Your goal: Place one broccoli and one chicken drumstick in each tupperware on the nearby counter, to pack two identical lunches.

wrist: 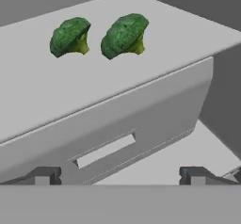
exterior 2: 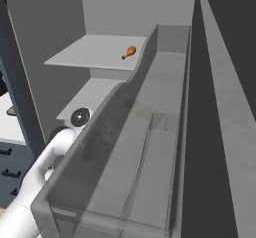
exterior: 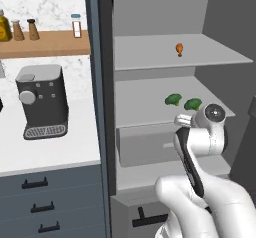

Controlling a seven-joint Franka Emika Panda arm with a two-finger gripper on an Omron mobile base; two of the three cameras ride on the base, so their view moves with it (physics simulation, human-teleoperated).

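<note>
Two broccoli [wrist: 70, 36] on shelf [wrist: 56, 96]

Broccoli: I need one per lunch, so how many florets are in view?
2. Both lie side by side on the middle fridge shelf: left broccoli, right broccoli. More may be hidden in the drawer below.
</note>
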